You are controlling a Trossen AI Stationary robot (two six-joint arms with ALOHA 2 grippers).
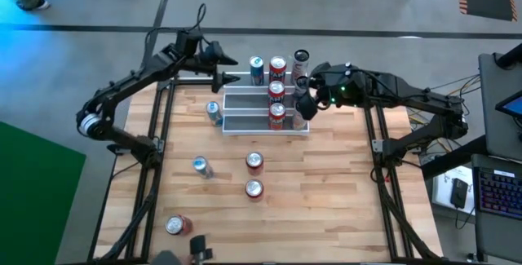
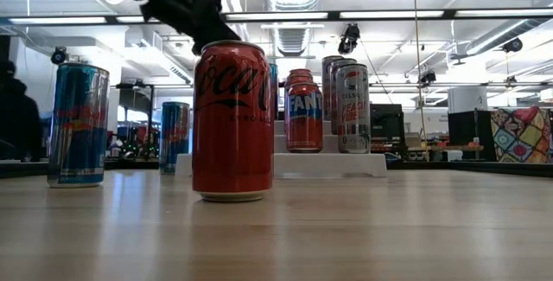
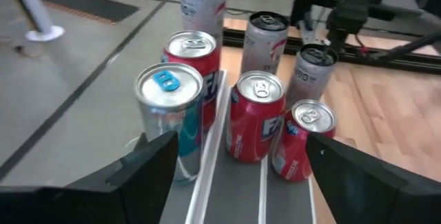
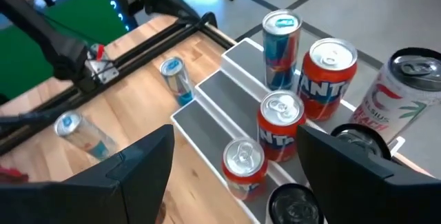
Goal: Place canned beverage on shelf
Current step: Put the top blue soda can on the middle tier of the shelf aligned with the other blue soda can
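Closest to your low camera, a red cola can [image 2: 232, 121] stands upright on the table [image 1: 326, 192]. You'll find the shelf [image 1: 245, 102] at the far edge, long axis across the table, steps rising away. Your left gripper [image 1: 231, 72] hangs spread and empty beside the blue can [image 1: 257, 70] on the top step; your right gripper [image 1: 303, 102] gapes, gripping nothing, at the shelf's right end.

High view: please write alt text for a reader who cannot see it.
A tiered shelf at the table's far edge holds cans; both grippers, left and right, hover open beside it. Five more cans stand on the table.
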